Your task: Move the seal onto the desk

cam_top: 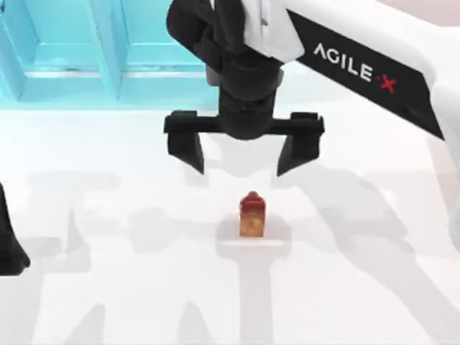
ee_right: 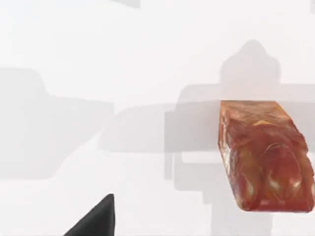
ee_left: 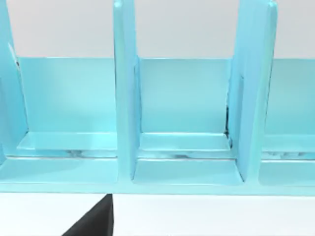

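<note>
Black and blocky, the right hand (cam_top: 243, 154) hangs released, its two wedge-shaped fingers spread wide, above and apart from the seal (cam_top: 252, 214). That small block, translucent amber with a rounded dark red top, stands upright on the smooth white surface (cam_top: 108, 287). Left hand (cam_top: 11, 244) sits parked at the left edge, before the glossy light blue shelf (ee_left: 187, 123).
</note>
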Available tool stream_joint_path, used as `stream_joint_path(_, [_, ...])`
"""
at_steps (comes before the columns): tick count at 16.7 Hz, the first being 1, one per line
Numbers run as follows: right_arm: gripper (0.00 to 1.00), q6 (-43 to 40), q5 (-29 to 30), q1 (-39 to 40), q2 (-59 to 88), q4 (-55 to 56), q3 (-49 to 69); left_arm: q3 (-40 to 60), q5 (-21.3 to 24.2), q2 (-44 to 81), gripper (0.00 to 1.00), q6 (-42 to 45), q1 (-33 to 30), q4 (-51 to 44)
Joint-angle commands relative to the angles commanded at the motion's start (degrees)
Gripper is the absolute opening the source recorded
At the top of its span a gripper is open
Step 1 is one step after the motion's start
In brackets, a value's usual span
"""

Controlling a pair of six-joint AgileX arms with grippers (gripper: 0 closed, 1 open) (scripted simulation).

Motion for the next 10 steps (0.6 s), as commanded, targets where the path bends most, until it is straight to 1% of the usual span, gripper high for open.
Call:
stream_joint_path(6, [1.00,-0.1,0.3,-0.2,2.0,-13.9,12.9,0.0,0.0,0.0,1.00,0.0,0.0,0.0])
stream_joint_path(10, [1.00,-0.4,0.2,-0.3,1.8,-17.4,16.5,0.0,0.0,0.0,1.00,0.0,0.0,0.0])
